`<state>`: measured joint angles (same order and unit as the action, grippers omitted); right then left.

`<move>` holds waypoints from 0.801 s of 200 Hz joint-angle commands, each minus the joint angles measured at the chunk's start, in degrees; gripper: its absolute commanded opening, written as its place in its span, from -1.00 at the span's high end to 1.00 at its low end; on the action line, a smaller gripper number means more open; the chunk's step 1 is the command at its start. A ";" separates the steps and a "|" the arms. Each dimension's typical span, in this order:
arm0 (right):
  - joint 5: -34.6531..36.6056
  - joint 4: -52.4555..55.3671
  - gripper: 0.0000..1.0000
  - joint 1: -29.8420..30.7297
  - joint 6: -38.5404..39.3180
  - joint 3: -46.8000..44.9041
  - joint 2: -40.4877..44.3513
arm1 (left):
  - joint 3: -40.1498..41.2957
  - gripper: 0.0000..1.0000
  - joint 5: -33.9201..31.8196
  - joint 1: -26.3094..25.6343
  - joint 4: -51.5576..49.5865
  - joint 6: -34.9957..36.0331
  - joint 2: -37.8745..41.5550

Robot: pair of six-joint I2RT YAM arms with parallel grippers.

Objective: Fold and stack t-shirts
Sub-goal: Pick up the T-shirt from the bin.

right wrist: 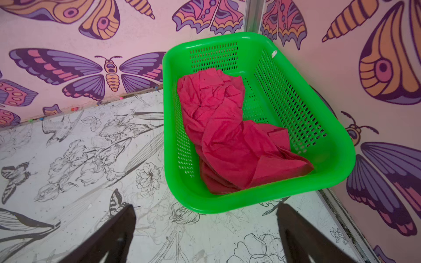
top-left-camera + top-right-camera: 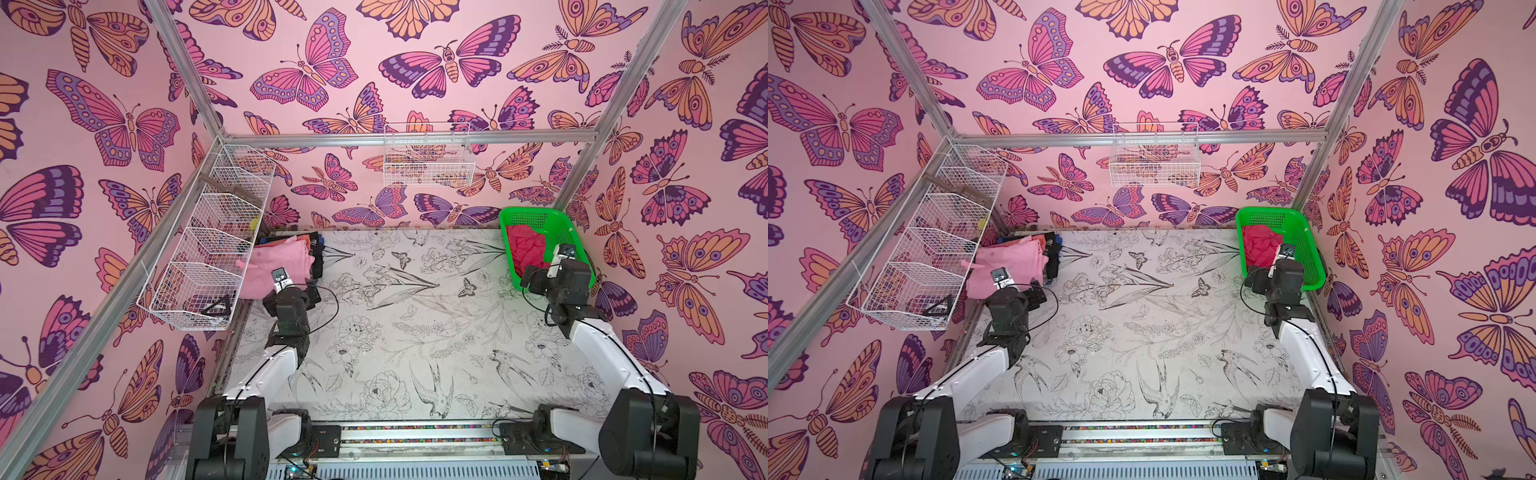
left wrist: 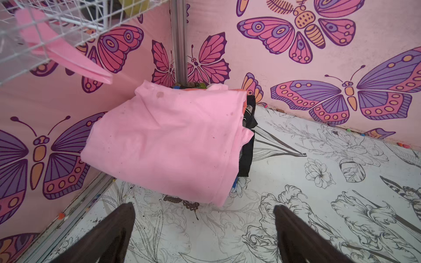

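Loosely crumpled crimson t-shirt [image 1: 230,141] in perforated basket [image 1: 284,95], folded pink t-shirt [image 3: 168,141], left gripper [image 3: 203,205] and right gripper [image 1: 206,205] wide

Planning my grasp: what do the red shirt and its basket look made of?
Red shirt: soft matte cloth, likely cotton; it lies crumpled in loose folds. Basket: rigid-looking glossy green plastic; perforated walls, smooth shiny rim.

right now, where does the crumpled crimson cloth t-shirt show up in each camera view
Top view: crumpled crimson cloth t-shirt, far right corner of the table.
Top view: t-shirt, same far right corner.
Left wrist: not in it.
Right wrist: t-shirt, near the picture's middle.
Shared landmark: the green plastic mesh basket holding it, in all three.
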<state>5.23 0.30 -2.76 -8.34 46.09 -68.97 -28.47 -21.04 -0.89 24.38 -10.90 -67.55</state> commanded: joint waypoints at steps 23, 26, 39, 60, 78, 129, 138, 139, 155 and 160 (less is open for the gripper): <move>10.57 16.78 -0.98 2.11 -12.11 8.52 1.69 | -5.98 -1.00 -1.58 -2.28 -12.34 -2.89 -0.07; 10.80 17.87 -0.98 2.17 -12.36 9.37 1.62 | -6.06 -1.00 -1.63 -2.36 -12.34 -3.04 0.08; 8.42 21.21 -0.98 2.24 -10.69 12.04 0.81 | -5.90 -1.00 -1.92 -2.87 -12.25 -3.19 0.89; 4.80 18.20 -0.98 2.74 -9.48 10.52 0.15 | -5.60 -1.00 -2.59 -3.46 -12.19 -2.83 2.04; 2.66 16.63 -0.98 3.16 -8.72 9.77 -0.98 | -5.46 -1.00 -2.43 -3.93 -12.16 -2.73 2.81; 6.16 21.61 -0.98 3.39 -7.98 18.40 -8.49 | -7.68 -1.00 -0.32 -4.64 -14.40 -6.36 2.07; 7.54 20.72 -0.98 3.39 -7.78 19.38 -9.18 | -7.70 -1.00 -0.86 -5.11 -14.84 -7.15 2.39; 7.66 20.63 -0.98 3.39 -7.76 19.56 -9.26 | -7.59 -1.00 -0.99 -5.19 -14.87 -7.15 2.49; 10.70 21.56 -0.98 3.38 -7.19 23.33 -11.71 | -6.51 -1.00 -2.91 -6.14 -14.79 -8.61 4.21; 11.84 22.39 -0.98 3.36 -7.18 24.87 -12.85 | -6.12 -1.00 -3.75 -6.59 -14.80 -9.14 4.75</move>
<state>11.22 21.06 0.21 -16.43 64.58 -79.05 -34.85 -22.33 -5.98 11.38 -16.99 -65.17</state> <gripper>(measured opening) 0.991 0.999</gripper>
